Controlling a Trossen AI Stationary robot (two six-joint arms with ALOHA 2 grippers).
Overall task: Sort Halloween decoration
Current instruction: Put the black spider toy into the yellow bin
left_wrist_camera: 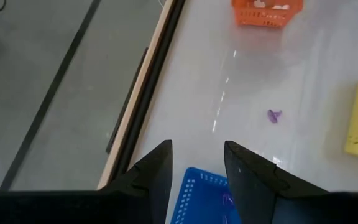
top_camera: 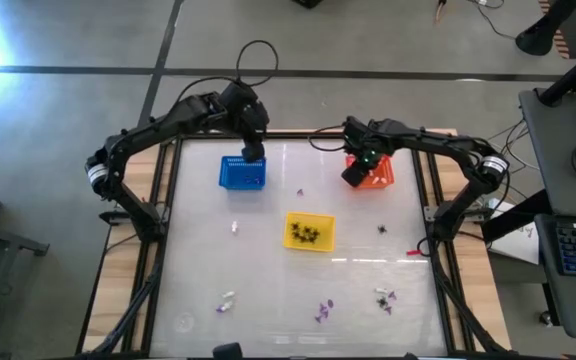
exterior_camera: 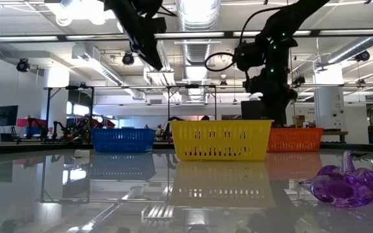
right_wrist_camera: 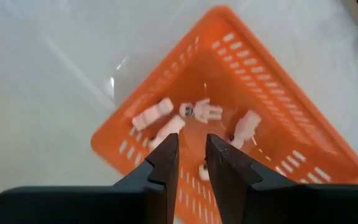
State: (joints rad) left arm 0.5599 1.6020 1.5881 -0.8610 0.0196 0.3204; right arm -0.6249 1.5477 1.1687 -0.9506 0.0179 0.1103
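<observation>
The glossy white worktop is carrying three small slotted plastic baskets. The yellow rectangular basket is sitting in the middle with black spider-like trinkets inside; the blue rectangular basket is sitting toward the left arm and the orange rectangular basket toward the right arm.

The left gripper is hanging over the blue basket, its fingers standing partly open with nothing between them. The right gripper is hovering above the orange basket, its fingers standing narrow with a slim gap and nothing visibly between them; small white plastic figures are lying on the basket floor below.

Loose Halloween decoration is lying scattered on the worktop: purple trinkets and white ones near the front edge, a lone white piece beside the yellow basket, a small purple one between the baskets.

These pieces are likely very light, stiff and slick, apt to skate on the glossy surface. Pinching each across its thickest middle, straight from above, is probably the safest hold; thin legs may flex or slip.
</observation>
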